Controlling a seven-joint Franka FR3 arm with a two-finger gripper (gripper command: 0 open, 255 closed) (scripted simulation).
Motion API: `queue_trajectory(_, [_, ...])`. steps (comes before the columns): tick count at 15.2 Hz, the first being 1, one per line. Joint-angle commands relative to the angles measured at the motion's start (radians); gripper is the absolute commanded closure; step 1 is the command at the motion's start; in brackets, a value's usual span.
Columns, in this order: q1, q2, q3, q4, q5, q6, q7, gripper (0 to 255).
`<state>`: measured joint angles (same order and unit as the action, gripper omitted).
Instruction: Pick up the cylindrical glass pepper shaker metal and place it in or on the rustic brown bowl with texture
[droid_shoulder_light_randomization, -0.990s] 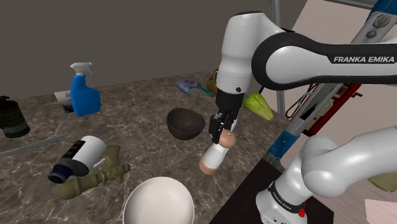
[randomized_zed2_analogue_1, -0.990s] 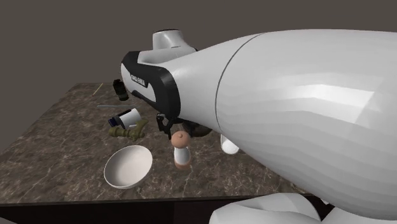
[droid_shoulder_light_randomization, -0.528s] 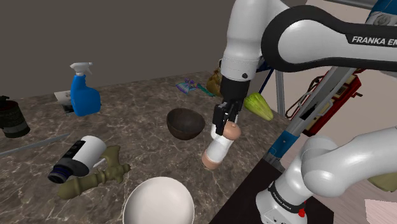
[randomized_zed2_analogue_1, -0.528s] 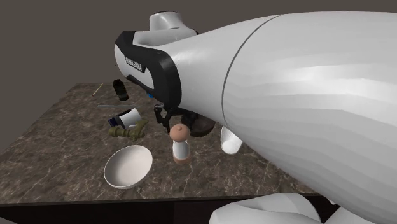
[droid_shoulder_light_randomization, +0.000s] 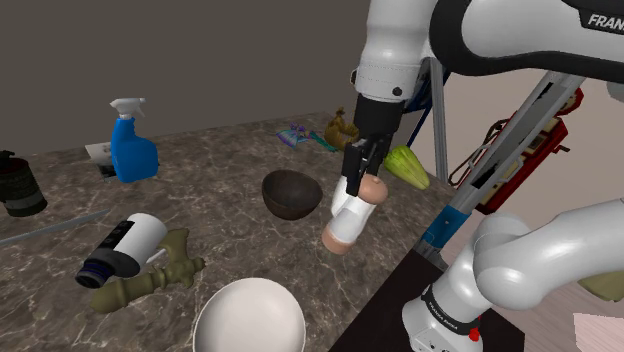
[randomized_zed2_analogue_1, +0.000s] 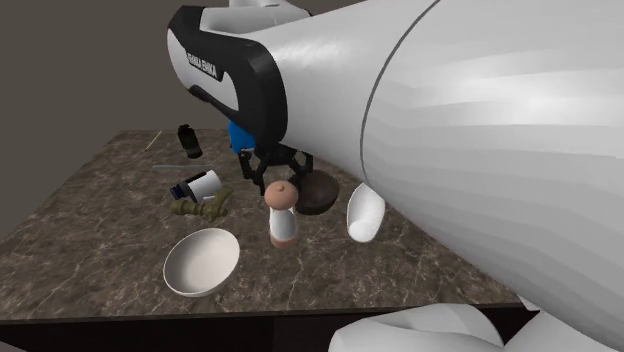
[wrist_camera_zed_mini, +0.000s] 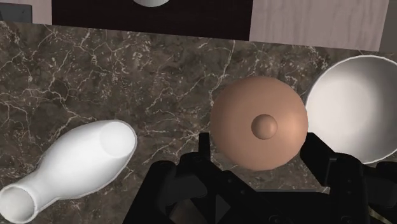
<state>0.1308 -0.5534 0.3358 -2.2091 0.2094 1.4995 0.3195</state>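
The pepper shaker (droid_shoulder_light_randomization: 347, 215) has a white body with a tan rounded cap and a tan base. My gripper (droid_shoulder_light_randomization: 362, 183) is shut on its cap and holds it slightly tilted, a little above the dark marble tabletop (droid_shoulder_light_randomization: 220, 215). The dark brown bowl (droid_shoulder_light_randomization: 291, 193) sits on the table just to the shaker's left in the shoulder view. In the second exterior view the shaker (randomized_zed2_analogue_1: 281, 218) hangs under the gripper (randomized_zed2_analogue_1: 278, 181), with the brown bowl (randomized_zed2_analogue_1: 320, 194) right behind it. In the wrist view the tan cap (wrist_camera_zed_mini: 259, 124) sits clasped between both fingers (wrist_camera_zed_mini: 205, 150).
A white bowl (droid_shoulder_light_randomization: 249, 318) stands near the table's front edge. A white bottle (wrist_camera_zed_mini: 76, 162) lies on its side close to the shaker. An olive mill (droid_shoulder_light_randomization: 150, 275), a white-and-dark cylinder (droid_shoulder_light_randomization: 125, 245), a blue spray bottle (droid_shoulder_light_randomization: 130, 147) and a green object (droid_shoulder_light_randomization: 407, 166) also occupy the table.
The gripper has risen with the shaker clasped in it, lifting it higher off the table and slightly toward the shoulder view's right. Everything else has stayed put.
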Motion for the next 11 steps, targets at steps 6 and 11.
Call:
queue_trajectory(6, [-0.004, 0.016, -0.009, 0.108, -0.008, -0.092, 0.01, 255])
queue_trajectory(11, [-0.04, 0.141, -0.035, 0.244, -0.061, -0.111, -0.028, 255])
